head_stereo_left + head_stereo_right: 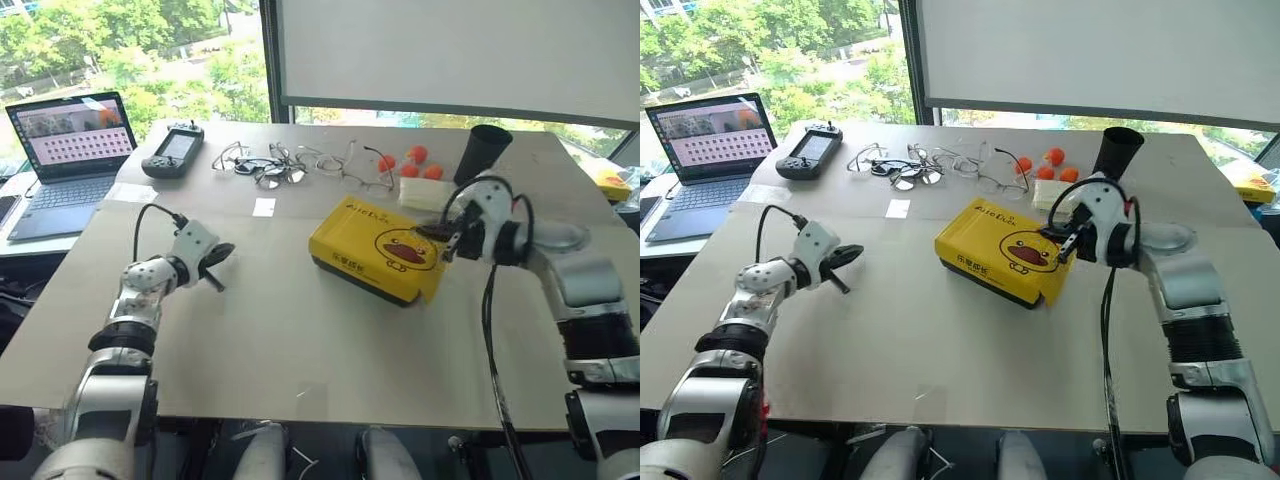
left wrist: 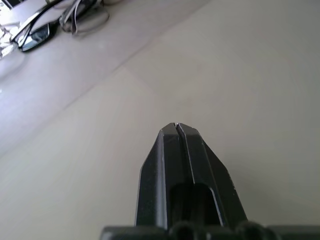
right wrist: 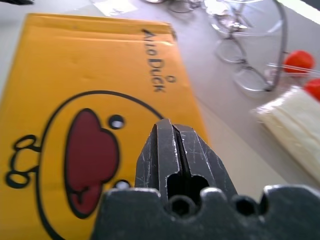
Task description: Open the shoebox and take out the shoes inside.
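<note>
Shoebox (image 1: 1002, 252) lid down — opening step pending. My right gripper (image 1: 1068, 243) hovers closed, empty, at its edge; left gripper (image 1: 843, 262) likewise closed, empty. Next: catch the lid edge.

The left gripper (image 1: 218, 262) is pressed shut (its two black fingers (image 2: 176, 150) meet along one thin seam), with the forearm angled inward and the wrist bent. The right gripper (image 1: 1068, 243) is likewise closed, fingers (image 3: 172, 150) together, its arm reaching forward and turned inward.
</note>
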Motion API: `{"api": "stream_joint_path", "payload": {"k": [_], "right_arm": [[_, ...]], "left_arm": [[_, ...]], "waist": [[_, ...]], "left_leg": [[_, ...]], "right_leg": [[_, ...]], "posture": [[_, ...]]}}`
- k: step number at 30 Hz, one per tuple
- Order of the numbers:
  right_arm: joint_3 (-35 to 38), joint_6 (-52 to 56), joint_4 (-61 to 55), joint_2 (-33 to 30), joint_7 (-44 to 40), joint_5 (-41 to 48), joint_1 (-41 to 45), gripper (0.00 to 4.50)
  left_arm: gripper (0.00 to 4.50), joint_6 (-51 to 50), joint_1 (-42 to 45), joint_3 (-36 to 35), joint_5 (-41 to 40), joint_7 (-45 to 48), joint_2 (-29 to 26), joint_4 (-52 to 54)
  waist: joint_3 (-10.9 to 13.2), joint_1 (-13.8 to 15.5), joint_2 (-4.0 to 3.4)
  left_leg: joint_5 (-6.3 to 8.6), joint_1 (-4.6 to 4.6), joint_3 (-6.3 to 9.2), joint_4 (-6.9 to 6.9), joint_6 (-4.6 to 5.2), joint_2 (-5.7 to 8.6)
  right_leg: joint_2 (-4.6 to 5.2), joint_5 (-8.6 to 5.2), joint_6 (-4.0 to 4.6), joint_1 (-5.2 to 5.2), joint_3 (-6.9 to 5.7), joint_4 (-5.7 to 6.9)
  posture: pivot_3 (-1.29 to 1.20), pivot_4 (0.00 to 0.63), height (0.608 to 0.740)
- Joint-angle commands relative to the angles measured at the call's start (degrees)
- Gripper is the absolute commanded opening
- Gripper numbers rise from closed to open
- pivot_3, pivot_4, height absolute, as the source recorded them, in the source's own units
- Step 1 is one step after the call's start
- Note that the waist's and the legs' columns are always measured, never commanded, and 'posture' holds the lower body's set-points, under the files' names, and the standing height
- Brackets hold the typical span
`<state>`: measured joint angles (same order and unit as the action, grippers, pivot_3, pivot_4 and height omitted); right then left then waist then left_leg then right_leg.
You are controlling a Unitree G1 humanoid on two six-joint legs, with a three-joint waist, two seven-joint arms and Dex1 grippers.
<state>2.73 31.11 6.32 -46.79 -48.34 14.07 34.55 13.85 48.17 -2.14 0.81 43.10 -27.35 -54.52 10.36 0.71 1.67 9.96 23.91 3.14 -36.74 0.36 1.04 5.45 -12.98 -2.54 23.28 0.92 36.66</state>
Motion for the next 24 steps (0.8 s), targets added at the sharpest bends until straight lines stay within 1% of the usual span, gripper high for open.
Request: {"api": "stream_joint_path", "payload": {"k": [1, 3, 7, 10, 13, 17, 18, 21, 24], "right_arm": [[5.36, 3.40, -6.82, -4.87, 2.19, -1.58, -9.26, 0.06], [7.31, 6.39, -11.03, -4.75, 3.65, -0.33, -13.32, 0.06], [8.76, 9.29, -16.22, -4.59, 6.09, -1.11, -20.72, 0.06], [8.52, 9.54, -18.10, -1.62, 8.75, -0.88, -22.74, 0.06], [6.95, 8.84, -16.40, 1.74, 10.57, -0.90, -20.61, 0.06], [2.86, 3.88, -7.94, 4.59, 12.38, -4.63, -14.65, 0.06], [1.67, 1.59, -3.97, 5.88, 13.19, -5.70, -11.75, 0.06], [-0.61, -4.38, 4.07, 8.52, 13.90, -7.70, -5.97, 0.06], [-2.01, -7.48, 7.02, 10.44, 11.28, -7.52, -3.31, 0.06]], "left_arm": [[0.00, 1.71, 7.37, 0.30, 0.07, -2.73, 3.47, -4.57], [0.00, 2.24, 10.57, 1.06, 0.73, -3.18, 5.83, -7.56], [0.00, 3.53, 15.52, 2.38, 2.20, -3.55, 9.98, -12.75], [0.00, 4.01, 18.35, 3.48, 3.02, -2.85, 13.85, -15.38], [0.00, 4.36, 19.60, 4.67, 4.26, -2.46, 16.68, -16.87], [0.00, 5.03, 19.50, 5.78, 4.65, 1.01, 18.90, -16.81], [0.00, 5.00, 18.96, 6.03, 4.41, 3.03, 19.21, -16.43], [0.00, 5.36, 17.43, 6.56, 4.06, 7.24, 19.14, -15.19], [0.00, 2.62, 15.33, 5.87, 2.49, 11.15, 17.70, -12.95]], "waist": [[0.00, 0.36, 0.01], [-0.01, -0.09, 0.01], [0.00, -1.37, 0.01], [0.00, -2.06, 0.03], [0.00, -2.09, 0.03], [0.01, -1.81, 0.01], [0.01, -1.69, 0.01], [0.01, -1.60, 0.00], [0.01, -1.81, -0.02]], "left_leg": [[0.01, 0.06, -0.01, 0.00, 0.00, 0.02], [0.04, 0.14, -0.03, -0.01, 0.04, 0.03], [0.04, 0.22, -0.13, -0.02, 0.05, 0.07], [0.04, 0.16, -0.12, -0.02, 0.05, 0.04], [0.03, 0.12, -0.12, -0.03, 0.05, 0.03], [0.03, 0.11, -0.11, -0.10, 0.03, 0.05], [0.03, 0.11, -0.11, -0.10, 0.03, 0.07], [0.03, 0.11, -0.10, -0.08, 0.03, 0.07], [0.03, 0.14, -0.09, -0.04, 0.04, 0.05]], "right_leg": [[0.01, -0.01, -0.02, 0.00, -0.01, -0.03], [0.03, -0.03, -0.04, 0.01, -0.01, -0.11], [0.07, -0.03, -0.05, 0.12, 0.10, -0.09], [0.03, -0.05, -0.08, 0.09, 0.11, -0.05], [0.01, -0.07, -0.13, 0.07, 0.11, 0.00], [0.01, -0.11, -0.20, 0.06, 0.11, 0.01], [0.03, -0.06, -0.10, 0.06, 0.11, 0.01], [0.01, -0.05, -0.09, 0.06, 0.10, 0.00], [0.00, -0.06, -0.10, 0.08, 0.10, -0.02]], "posture": [[0.00, 0.150, 0.740], [0.00, 0.150, 0.740], [0.00, 0.150, 0.740], [0.00, 0.150, 0.740], [0.00, 0.150, 0.740], [0.00, 0.150, 0.740], [0.00, 0.150, 0.740], [0.00, 0.150, 0.740], [0.00, 0.150, 0.740]]}}
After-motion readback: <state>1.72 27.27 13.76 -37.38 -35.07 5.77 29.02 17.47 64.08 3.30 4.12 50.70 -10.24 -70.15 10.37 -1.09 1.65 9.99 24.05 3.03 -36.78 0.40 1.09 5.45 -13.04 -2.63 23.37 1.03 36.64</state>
